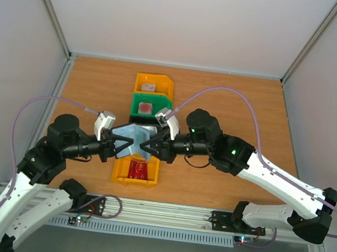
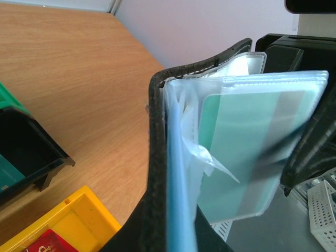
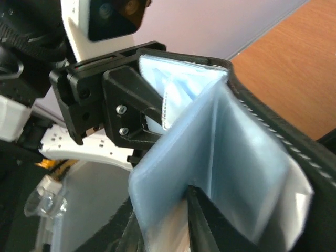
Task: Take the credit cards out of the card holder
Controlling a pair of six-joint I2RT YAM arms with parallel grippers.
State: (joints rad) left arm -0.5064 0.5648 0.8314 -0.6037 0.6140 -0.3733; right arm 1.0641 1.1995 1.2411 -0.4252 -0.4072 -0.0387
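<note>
The card holder [image 1: 135, 139] is held open in the air between both grippers, above the row of bins. My left gripper [image 1: 119, 143] is shut on its black cover and clear pockets [image 2: 157, 157]. A teal credit card [image 2: 241, 147] sits inside one clear pocket. My right gripper [image 1: 152, 145] is opening on a grey-blue pocket page [image 3: 210, 152], with its jaws on the page's lower edge. A red credit card [image 1: 139, 169] lies in the near yellow bin and also shows in the left wrist view [image 2: 47, 244].
A far yellow bin [image 1: 154, 84] and a green bin [image 1: 152, 105] each hold a small item. The near yellow bin [image 1: 119, 175] sits below the holder. A black bin [image 2: 26, 147] stands between green and yellow, with something teal inside. Bare wood lies left and right.
</note>
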